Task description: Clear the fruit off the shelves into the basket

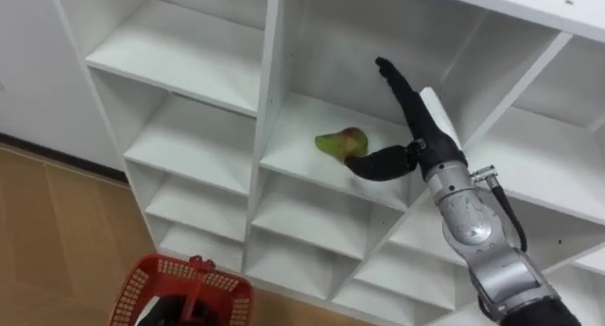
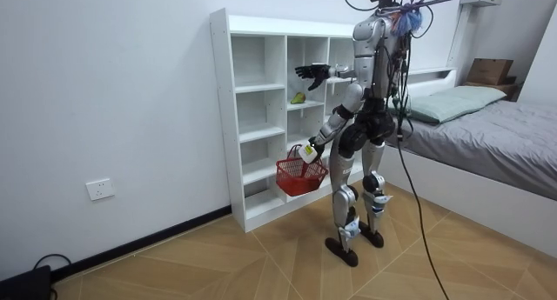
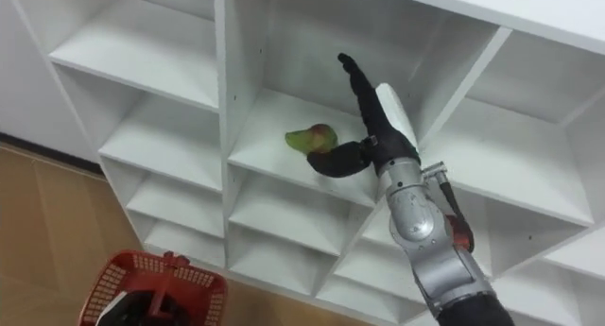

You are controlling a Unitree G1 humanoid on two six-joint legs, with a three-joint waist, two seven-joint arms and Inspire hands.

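Right hand (image 1: 416, 129) at centre frame, fingers spread straight, thumb beside the green fruit (image 1: 340, 142); lower left, my left hand (image 2: 311, 150) grips the red basket (image 1: 184, 288).

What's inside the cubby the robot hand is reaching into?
One green fruit with a red patch lies on the shelf, by the thumb of the open robot hand. Anything behind that hand is covered.

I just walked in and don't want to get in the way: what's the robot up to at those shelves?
The robot stands at the white shelf unit, collecting fruit. Its right hand, fingers straight, reaches into a middle compartment, with its thumb beside a green-and-red fruit that lies on the shelf, not yet gripped. Its left hand carries a red basket by the handle, held low.
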